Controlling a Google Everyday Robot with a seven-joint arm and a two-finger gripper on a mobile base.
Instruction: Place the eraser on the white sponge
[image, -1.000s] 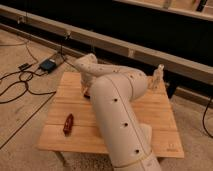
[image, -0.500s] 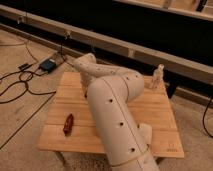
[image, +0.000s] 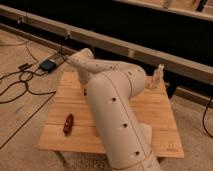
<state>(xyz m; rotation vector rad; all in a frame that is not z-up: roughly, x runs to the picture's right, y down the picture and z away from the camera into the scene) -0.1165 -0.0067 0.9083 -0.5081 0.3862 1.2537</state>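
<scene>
Spotter: Barely anything in view has moved since half a second ago. Your arm (image: 117, 115) has swung its thick near link a touch, and everything on the table (image: 160, 120) sits where it was.

Operator: Where is the gripper?

Spotter: Out of your sight. The arm rises from the near edge, bends at the elbow and runs towards the table's far left corner. The gripper is hidden somewhere behind that bulk, so you cannot tell how wide it stands or whether it carries anything.

Operator: And the eraser?

Spotter: Hidden too, but a white block, likely the sponge, shows partly just right of the arm's near link. You can see a slim dark-red thing (image: 68, 124) near the front left corner, its long axis running roughly front to back. You can also see a pale upright thing (image: 159, 76) at the far right edge. Neither is your target.

Operator: So which way does the eraser lie from the gripper?

Spotter: You cannot read that here. Perhaps the eraser sits on the covered middle or far-left boards, close under the arm's far end. Treat that as a guess, and get a clear sight line before you commit.
</scene>
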